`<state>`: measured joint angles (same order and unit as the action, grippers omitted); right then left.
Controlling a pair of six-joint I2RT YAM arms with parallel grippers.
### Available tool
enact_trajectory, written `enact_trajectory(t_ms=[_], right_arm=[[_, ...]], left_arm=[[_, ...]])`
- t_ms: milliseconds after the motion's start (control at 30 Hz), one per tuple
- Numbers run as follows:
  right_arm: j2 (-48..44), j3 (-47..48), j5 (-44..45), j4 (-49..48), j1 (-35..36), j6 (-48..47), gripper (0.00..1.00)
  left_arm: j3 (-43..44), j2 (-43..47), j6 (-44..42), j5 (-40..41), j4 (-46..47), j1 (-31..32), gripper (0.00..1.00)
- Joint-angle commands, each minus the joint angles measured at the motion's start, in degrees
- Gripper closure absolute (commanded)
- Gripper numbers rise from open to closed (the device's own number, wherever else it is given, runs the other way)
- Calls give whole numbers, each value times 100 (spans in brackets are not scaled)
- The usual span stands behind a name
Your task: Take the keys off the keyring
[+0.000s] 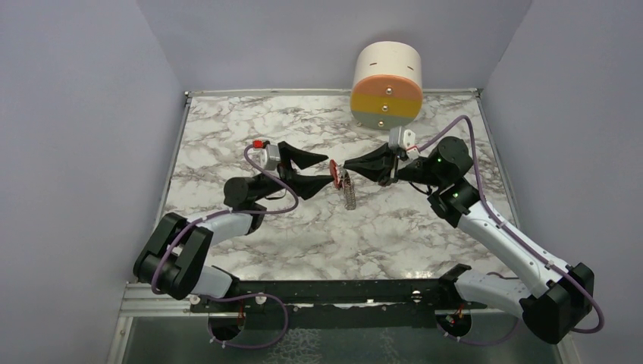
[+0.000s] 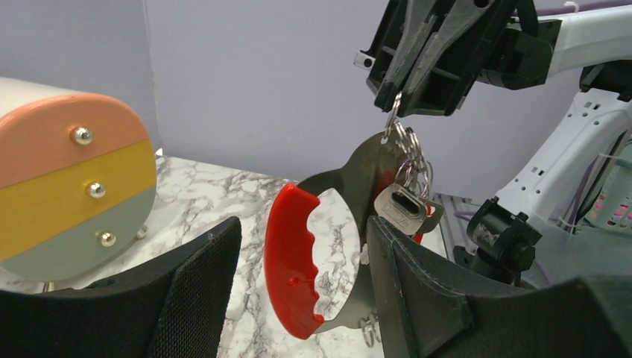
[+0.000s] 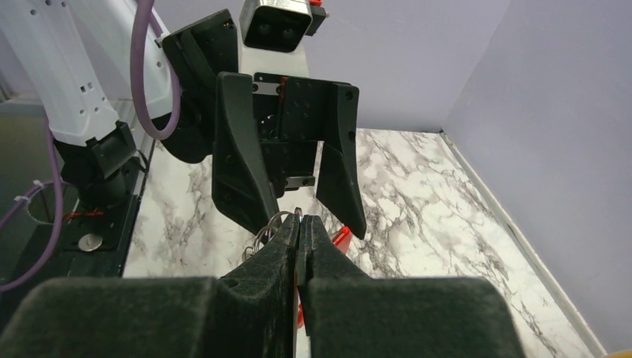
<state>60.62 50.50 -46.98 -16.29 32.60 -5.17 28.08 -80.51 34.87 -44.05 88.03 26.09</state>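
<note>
The keyring hangs in mid-air from its thin silver rings (image 2: 406, 145), with my right gripper (image 2: 399, 101) shut on them from the right. Its red crescent clip (image 2: 293, 261) with a grey metal blade dangles just beyond the fingertips of my left gripper (image 2: 302, 227), which stands open before it; whether the right finger touches it, I cannot tell. A small metal key (image 2: 402, 210) hangs just below the rings, and a bit of red shows behind it. From above, the keyring (image 1: 347, 186) hangs where the left gripper (image 1: 331, 171) and right gripper (image 1: 345, 168) meet. The right wrist view shows my gripper (image 3: 298, 220) shut, rings (image 3: 268, 227) beside its tips.
A white cylinder with a face of orange, yellow and grey-green bands with metal knobs (image 1: 387, 83) stands at the back of the marble table (image 1: 250, 121). Purple-grey walls enclose the table on three sides. Both arm bases sit along the near edge.
</note>
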Motion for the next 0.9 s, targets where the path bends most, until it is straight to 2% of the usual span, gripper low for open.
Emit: enact_trajectory(t_ms=[0,267,500,667,733,867], right_arm=[[-98,-13,-242,-295,-8,69,98],[-119,-31,-452,-322,-8,112,98],[-137,-34,-610,-331,-8,124,98],[-168,-44,-668,-332,-8,122,98],[-189,-67,-628,-351,-8,109,98],[-184,-104,-559,-399,-8,102,98]], left_arm=[[-39,203,-272,-243,1291,64,35],[-66,315,-547,-323,1296,224,35],[-197,421,-1000,70,1295,230,34],[-85,363,-985,-12,1291,230,32],[-76,413,-966,-126,1296,230,35],[-270,692,-1072,-190,1295,231,50]])
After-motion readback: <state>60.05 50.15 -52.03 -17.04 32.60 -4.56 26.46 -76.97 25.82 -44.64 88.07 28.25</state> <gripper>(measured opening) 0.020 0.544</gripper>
